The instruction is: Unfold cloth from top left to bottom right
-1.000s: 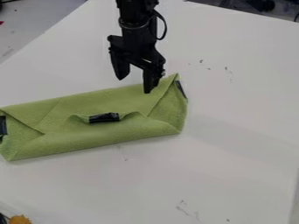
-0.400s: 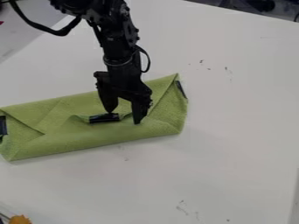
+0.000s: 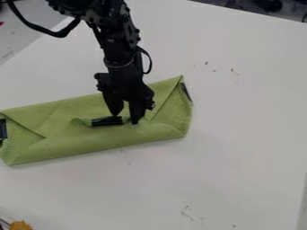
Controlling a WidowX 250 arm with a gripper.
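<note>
From where I'm standing, with twelve o'clock at the top of the view, the green cloth (image 3: 78, 146) lies folded on the white desk (image 3: 228, 148), from the middle out to nine o'clock. Its folded-over flap has a strip of black tape (image 3: 107, 121) on its raised edge, and I'd guess that's what wants lifting.

What worries me is the grip. If the hand (image 3: 125, 118) shuts where it is, it may catch only a sliver of the lip at the three o'clock end of the tape, and so thin a bite could slip out at the first pull. Go too deep and it might nip the layer underneath as well, so the whole bundle would drag over the desk instead of opening. A pull from one end of the tape could also twist the flap and leave it creased.

As for the hand, it points down towards six o'clock, its two fingers partly spread, a modest gap between them. One tip is right by the tape, the other over the cloth towards four o'clock. They seem to touch the cloth, though I can't tell how firmly, and I see nothing pinched between them.
</note>
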